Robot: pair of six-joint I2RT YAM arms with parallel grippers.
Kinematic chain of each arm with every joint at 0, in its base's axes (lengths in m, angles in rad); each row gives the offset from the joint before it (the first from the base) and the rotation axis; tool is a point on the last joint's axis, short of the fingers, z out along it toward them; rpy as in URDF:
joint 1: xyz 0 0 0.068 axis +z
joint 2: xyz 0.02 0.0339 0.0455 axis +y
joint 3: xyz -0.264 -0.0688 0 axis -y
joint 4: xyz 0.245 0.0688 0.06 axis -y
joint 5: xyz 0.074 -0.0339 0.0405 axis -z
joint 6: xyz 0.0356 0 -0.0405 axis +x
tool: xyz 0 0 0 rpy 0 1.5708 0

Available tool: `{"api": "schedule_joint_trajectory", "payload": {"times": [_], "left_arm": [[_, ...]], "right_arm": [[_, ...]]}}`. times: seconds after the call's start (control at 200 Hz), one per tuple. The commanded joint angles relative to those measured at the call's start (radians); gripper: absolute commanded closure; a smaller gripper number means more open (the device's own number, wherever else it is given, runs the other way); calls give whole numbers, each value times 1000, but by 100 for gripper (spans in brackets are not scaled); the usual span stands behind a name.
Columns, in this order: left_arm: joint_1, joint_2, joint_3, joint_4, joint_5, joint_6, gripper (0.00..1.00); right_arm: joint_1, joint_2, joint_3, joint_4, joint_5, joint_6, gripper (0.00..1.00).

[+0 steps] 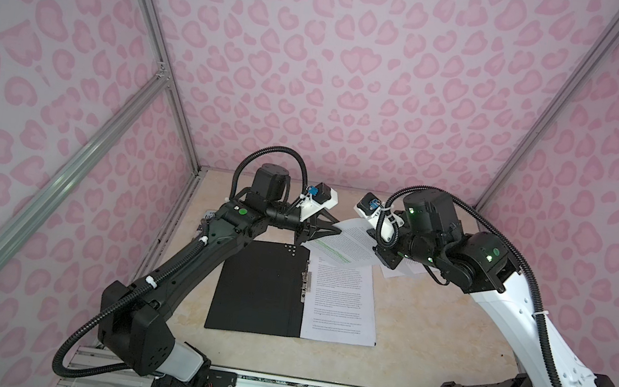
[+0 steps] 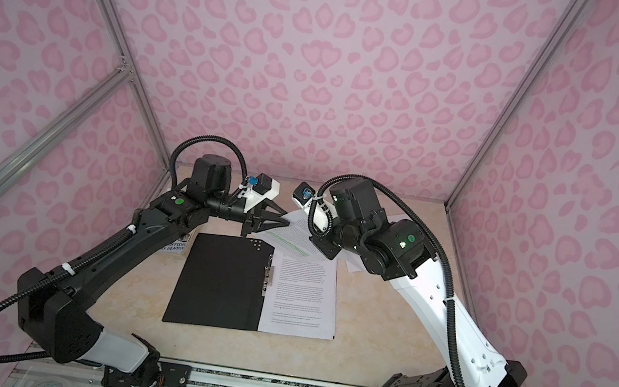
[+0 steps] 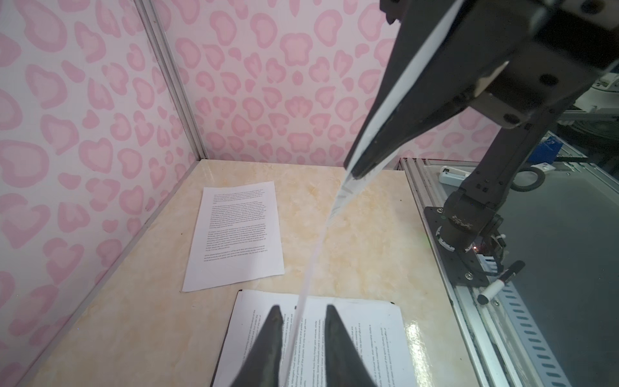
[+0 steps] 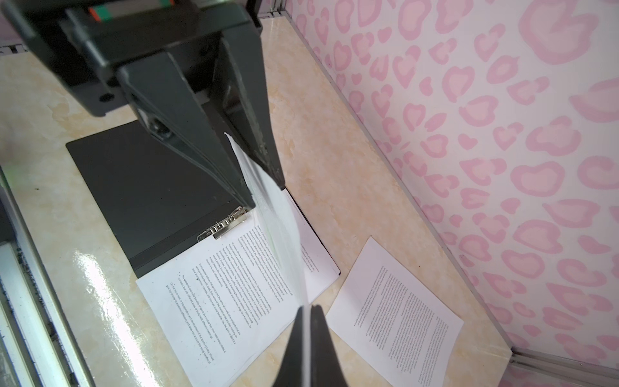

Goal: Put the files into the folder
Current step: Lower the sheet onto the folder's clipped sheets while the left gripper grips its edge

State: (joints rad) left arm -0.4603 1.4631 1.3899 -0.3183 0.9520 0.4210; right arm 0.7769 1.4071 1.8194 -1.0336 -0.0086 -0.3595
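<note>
The folder [image 1: 255, 287] lies open and flat on the table [image 1: 425, 330]. Its left cover shows plain black. The filed sheets [image 1: 340, 304] lie stacked on its right half, beside the metal clip [image 1: 304, 282] at the spine.

The highlighted sheet [image 1: 348, 240] hangs in the air above the folder's far edge. The right gripper [image 4: 306, 310] has its fingers clamped on one edge of this sheet. The left gripper [image 3: 303, 307] has its fingers apart, one on each side of the opposite edge.

A loose sheet [image 4: 395, 315] lies flat just beyond the folder's far right corner, near the wall [image 4: 469, 134]. Bare tabletop runs right of the folder and along its near edge.
</note>
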Motion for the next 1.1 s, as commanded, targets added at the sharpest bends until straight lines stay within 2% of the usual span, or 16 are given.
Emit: {"api": "schedule_joint_trajectory", "payload": {"times": [0.0, 0.025, 0.1, 0.17, 0.19, 0.2, 0.265, 0.325, 0.455, 0.52, 0.59, 0.7, 0.845, 0.935, 1.095], "left_arm": [[-14, 12, 6, -2, -1, -62, 96], [-20, 15, 10, 1, -11, -85, 96], [-27, 14, 16, 11, -21, -157, 96], [-28, 3, 5, 67, -95, -279, 96], [-27, 1, 6, 77, -127, -317, 96], [-26, 2, 7, 78, -140, -333, 96], [-12, 2, 12, 76, -202, -425, 96], [9, -4, 10, 80, -251, -544, 96], [70, -38, -38, 100, -244, -795, 96], [102, -59, -126, 90, -251, -895, 96], [142, -76, -201, 73, -207, -944, 96], [201, -118, -358, 37, -261, -941, 96], [233, -118, -487, 7, -472, -908, 96], [240, -63, -510, -7, -573, -895, 96], [247, 30, -480, -80, -662, -879, 96]], "right_arm": [[1, -7, -15, 37, -14, -24, 100], [1, -10, -17, 41, -17, -23, 96], [0, -27, -45, 79, -7, 4, 47], [-3, -74, -110, 165, 54, 36, 16], [-6, -89, -132, 190, 71, 48, 4], [-10, -94, -140, 202, 79, 56, 2], [-56, -126, -174, 256, 92, 165, 1], [-156, -143, -174, 271, 8, 282, 1], [-423, -151, -185, 285, -259, 482, 1], [-489, -178, -251, 333, -305, 544, 1], [-523, -210, -362, 394, -314, 605, 1], [-539, -214, -471, 433, -327, 695, 1], [-514, -172, -607, 512, -412, 786, 1], [-454, -144, -695, 578, -405, 829, 1], [-360, -79, -791, 669, -403, 882, 6]]}}
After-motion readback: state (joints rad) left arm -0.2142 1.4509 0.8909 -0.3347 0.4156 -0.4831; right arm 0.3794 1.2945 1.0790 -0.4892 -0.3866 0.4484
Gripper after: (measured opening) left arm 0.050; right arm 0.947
